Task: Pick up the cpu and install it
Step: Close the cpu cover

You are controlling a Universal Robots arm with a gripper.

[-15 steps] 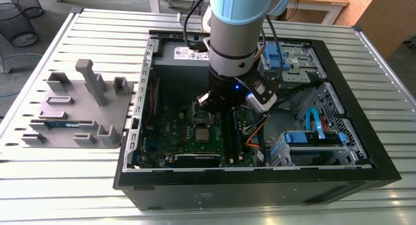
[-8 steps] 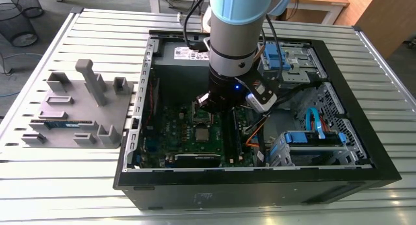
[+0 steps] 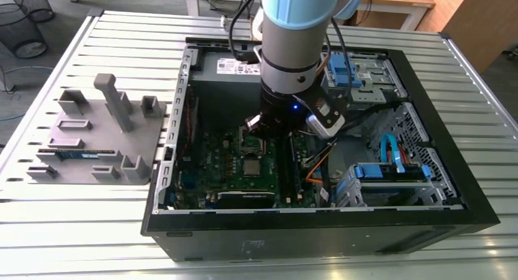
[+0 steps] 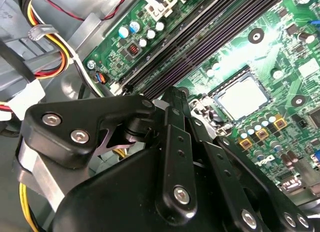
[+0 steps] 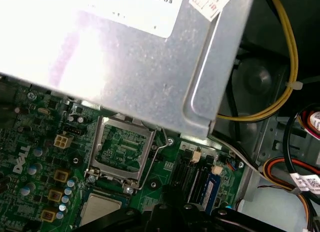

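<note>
At centre frame of the exterior view, the cpu [image 3: 253, 166] lies in the socket of the motherboard [image 3: 212, 171], just below the gripper [image 3: 265, 126]. Claw state: closed.

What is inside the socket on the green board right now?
The silver chip lies flat inside the socket, and the metal frame is swung open next to it. The contacts under the chip are covered, so it is not clear whether it is fully seated.
</note>
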